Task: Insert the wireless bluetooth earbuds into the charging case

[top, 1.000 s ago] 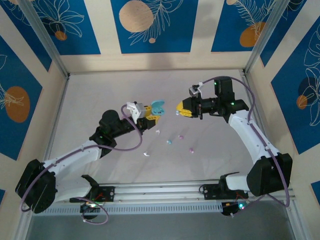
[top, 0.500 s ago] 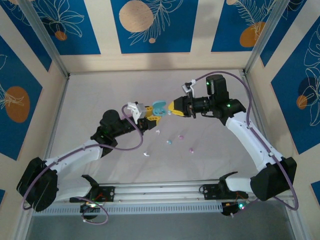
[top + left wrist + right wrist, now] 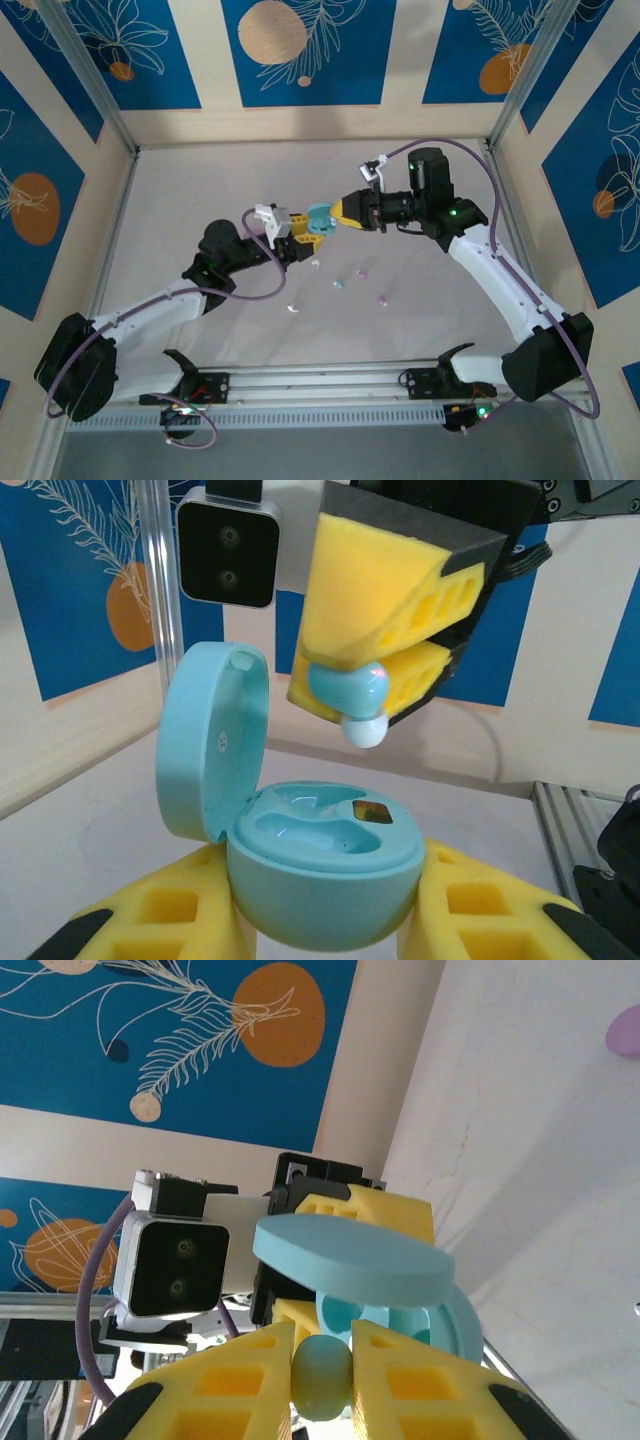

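Observation:
My left gripper (image 3: 306, 236) is shut on a teal charging case (image 3: 318, 219), holding it above the table with its lid open. In the left wrist view the case base (image 3: 322, 880) sits between my yellow fingers (image 3: 160, 925), its lid (image 3: 212, 742) is tipped back to the left, and both pockets are empty. My right gripper (image 3: 338, 213) is shut on a light teal earbud (image 3: 350, 690), white tip down, just above the case's opening. In the right wrist view that earbud (image 3: 322, 1375) is pinched between the fingers, close to the lid (image 3: 350, 1255).
Loose buds lie on the table below the grippers: a pink one (image 3: 362, 272), a teal one (image 3: 338, 284), another pink one (image 3: 382, 298), and white ones (image 3: 292, 308) (image 3: 316, 263). Patterned walls enclose the table on three sides.
My right gripper has carried the teal earbud leftward, from a little right of the case to just over its open pockets. The left gripper and case have barely moved.

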`<action>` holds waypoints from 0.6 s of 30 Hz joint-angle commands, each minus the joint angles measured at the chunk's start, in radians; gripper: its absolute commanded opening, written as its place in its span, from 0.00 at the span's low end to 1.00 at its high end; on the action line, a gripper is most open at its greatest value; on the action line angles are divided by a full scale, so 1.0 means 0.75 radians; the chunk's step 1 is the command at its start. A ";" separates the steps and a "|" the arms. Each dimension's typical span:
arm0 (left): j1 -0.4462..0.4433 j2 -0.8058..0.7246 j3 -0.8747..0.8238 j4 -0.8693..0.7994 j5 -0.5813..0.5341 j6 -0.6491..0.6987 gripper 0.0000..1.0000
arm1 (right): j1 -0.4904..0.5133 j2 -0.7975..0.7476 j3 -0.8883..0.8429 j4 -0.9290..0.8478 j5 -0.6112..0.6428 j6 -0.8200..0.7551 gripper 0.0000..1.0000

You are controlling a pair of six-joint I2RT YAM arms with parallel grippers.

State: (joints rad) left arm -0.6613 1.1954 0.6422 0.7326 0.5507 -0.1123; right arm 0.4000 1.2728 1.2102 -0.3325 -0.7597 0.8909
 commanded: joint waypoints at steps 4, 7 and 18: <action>0.010 0.004 0.019 0.145 0.047 -0.079 0.27 | 0.008 0.004 0.004 0.014 0.021 -0.028 0.18; 0.009 0.007 0.015 0.175 0.044 -0.103 0.27 | 0.008 0.005 -0.007 0.012 0.019 -0.036 0.19; 0.010 0.020 0.029 0.168 0.065 -0.109 0.27 | 0.020 0.018 -0.010 0.029 0.015 -0.041 0.18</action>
State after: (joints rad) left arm -0.6609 1.2049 0.6422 0.8085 0.5663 -0.1829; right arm 0.4049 1.2739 1.2095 -0.3096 -0.7506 0.8799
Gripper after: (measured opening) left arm 0.329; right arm 0.187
